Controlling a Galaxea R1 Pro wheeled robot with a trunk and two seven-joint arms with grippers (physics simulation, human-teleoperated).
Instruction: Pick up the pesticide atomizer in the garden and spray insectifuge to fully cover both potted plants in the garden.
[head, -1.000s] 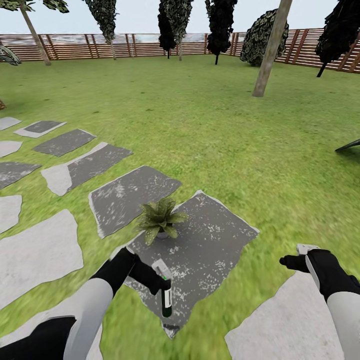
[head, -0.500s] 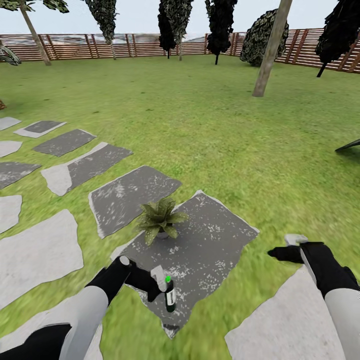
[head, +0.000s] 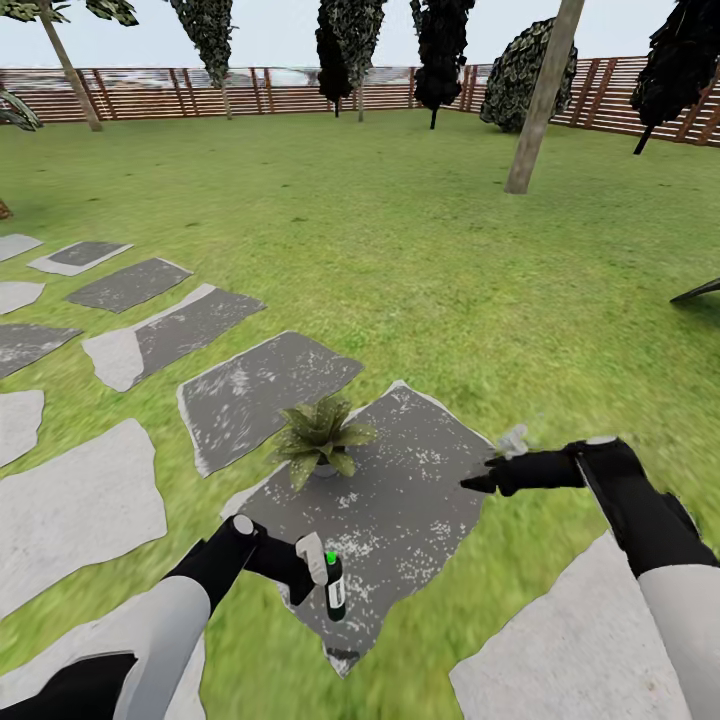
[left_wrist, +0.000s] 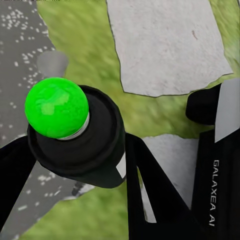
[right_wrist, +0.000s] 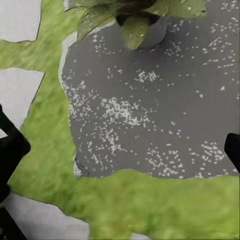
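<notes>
Left tool (head: 318, 570) pinches the pesticide atomizer (head: 334, 585), which stands upright, green dot on top. The potted plant (head: 321, 436) sits straight ahead on the dark stepping stone (head: 420, 480). Right tool (head: 490, 480) looks empty and spread.

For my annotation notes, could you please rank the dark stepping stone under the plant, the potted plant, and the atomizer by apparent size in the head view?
1. Dark stepping stone, largest by far.
2. Potted plant.
3. Pesticide atomizer, smallest, though it is nearer the camera, held in the left claw.
</notes>
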